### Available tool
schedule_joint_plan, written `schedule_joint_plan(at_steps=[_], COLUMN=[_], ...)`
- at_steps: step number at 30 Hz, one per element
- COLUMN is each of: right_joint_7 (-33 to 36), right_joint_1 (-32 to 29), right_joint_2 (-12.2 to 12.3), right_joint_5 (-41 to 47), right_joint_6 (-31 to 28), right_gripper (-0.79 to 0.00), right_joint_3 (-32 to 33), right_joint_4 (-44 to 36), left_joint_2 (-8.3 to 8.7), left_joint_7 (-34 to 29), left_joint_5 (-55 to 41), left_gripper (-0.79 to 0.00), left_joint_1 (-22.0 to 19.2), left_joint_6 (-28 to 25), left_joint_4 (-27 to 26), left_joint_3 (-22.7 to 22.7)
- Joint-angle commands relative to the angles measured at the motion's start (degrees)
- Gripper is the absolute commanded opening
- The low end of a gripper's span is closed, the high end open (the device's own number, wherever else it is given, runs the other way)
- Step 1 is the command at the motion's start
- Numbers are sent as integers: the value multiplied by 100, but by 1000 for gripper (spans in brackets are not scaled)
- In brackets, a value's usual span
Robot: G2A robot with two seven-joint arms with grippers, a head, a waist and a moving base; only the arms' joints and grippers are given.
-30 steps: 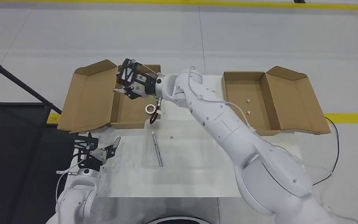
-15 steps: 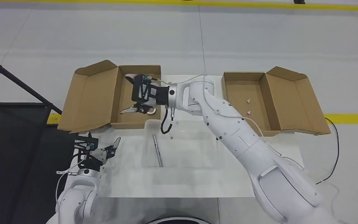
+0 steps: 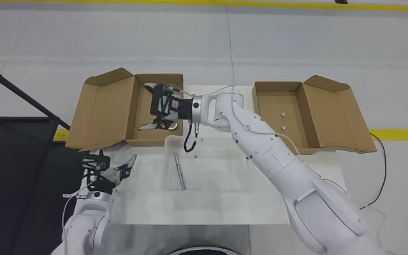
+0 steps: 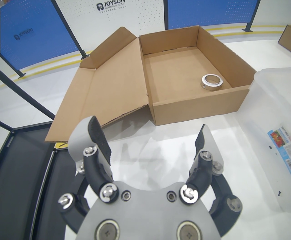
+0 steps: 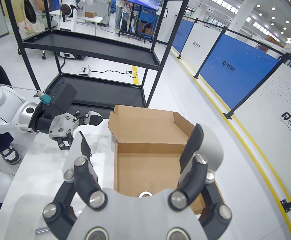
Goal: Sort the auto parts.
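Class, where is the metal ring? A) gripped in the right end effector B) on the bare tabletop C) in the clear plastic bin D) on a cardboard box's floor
D: the metal ring lies loose on the cardboard box floor; the right end effector is open.

The white table [image 3: 153,207] stands on a pale grey floor. Hard against its left edge is a black metal rack [image 3: 32,178]. In the right wrist view, the rack's flat shelves [image 5: 91,51] sit one above another on thin black posts. Seen through that frame, a small white device [image 5: 84,71] lies on the floor, with a black cable [image 5: 109,72] trailing off it. A yellow line [image 3: 127,2] runs across the floor beyond the table. Blue partition panels [image 5: 241,68] and white perforated panels [image 4: 127,20] stand side by side along the edge.
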Motion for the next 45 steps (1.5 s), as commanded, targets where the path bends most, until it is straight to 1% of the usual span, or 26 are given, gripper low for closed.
schedule_joint_plan(at_steps=[1,4,7,11,14,17,19,24,29,34,38,41,43,45], right_joint_7=[11,145,341,678,981,1321,1525,1903,1864,1747,1636,1593,1574,1564], right_joint_1=[-76,-212,-454,-968,-1481,-2071,-2466,-3375,-4120,-4843,-5471,-5937,-6210,-6281], right_joint_2=[52,173,332,595,798,990,1100,1316,1525,1730,1831,1884,1916,1927], right_joint_5=[-147,-406,-619,-856,-987,-1096,-1139,-1225,-1321,-1482,-1483,-1465,-1431,-1418], right_joint_6=[58,-4,-167,-556,-747,-912,-1025,-1216,-1216,-1216,-1134,-946,-890,-917], right_gripper=[0,0,0,0,0,0,0,0,0,0,0,0,0,0], right_joint_3=[72,234,469,900,1327,1797,2090,2697,3095,3679,4263,4669,4915,4977], right_joint_4=[-185,-568,-1115,-2047,-2860,-3723,-4275,-5461,-6408,-7052,-7485,-7791,-7964,-8022], left_joint_2=[6,26,47,93,131,163,195,263,355,434,483,527,551,547], left_joint_7=[22,-7,-4,25,65,71,129,386,1032,1517,1898,2294,2572,2744], left_joint_5=[-3,125,239,515,800,1083,1350,2010,2726,3342,3812,4201,4506,4503], left_gripper=[0,0,0,0,0,0,0,0,0,0,0,0,0,0], left_joint_1=[11,-17,-86,-251,-458,-704,-879,-1334,-1884,-2577,-3114,-3460,-3620,-3707], left_joint_6=[-122,-402,-750,-1347,-1765,-2155,-2515,-3247,-4182,-4935,-5287,-5436,-5305,-4971], left_joint_4=[-53,-165,-312,-511,-623,-717,-799,-873,-858,-558,-334,-242,-180,-41], left_joint_3=[-71,-153,-204,-295,-333,-285,-247,-54,224,603,967,1221,1399,1480])
